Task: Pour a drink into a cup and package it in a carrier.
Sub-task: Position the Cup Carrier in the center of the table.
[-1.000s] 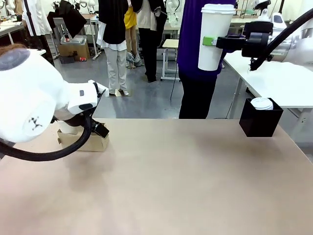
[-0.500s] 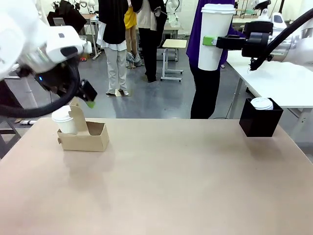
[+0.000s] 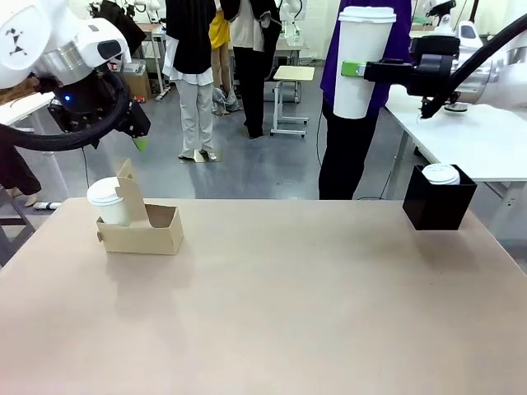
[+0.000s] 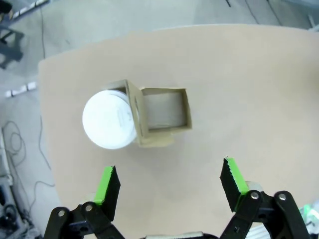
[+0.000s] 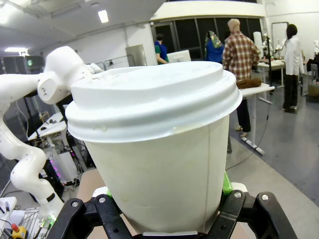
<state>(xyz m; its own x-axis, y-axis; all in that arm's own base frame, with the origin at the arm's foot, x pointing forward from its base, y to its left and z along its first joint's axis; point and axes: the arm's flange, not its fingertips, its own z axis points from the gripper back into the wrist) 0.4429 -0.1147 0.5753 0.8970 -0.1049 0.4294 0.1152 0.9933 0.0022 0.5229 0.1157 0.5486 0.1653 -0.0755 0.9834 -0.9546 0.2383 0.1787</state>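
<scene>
Upper right, right gripper clamps the likely crushable cup mid-wall; left gripper gapes over the flimsy-looking carrier, best lifted by its tab

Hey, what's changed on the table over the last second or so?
The left gripper rose from the carrier, up and toward the robot's left, and now hangs open and empty. The small lidded cup stands in one carrier pocket. Unchanged: the right gripper still holds the tall white cup aloft, and the black box stays at the far right.
</scene>
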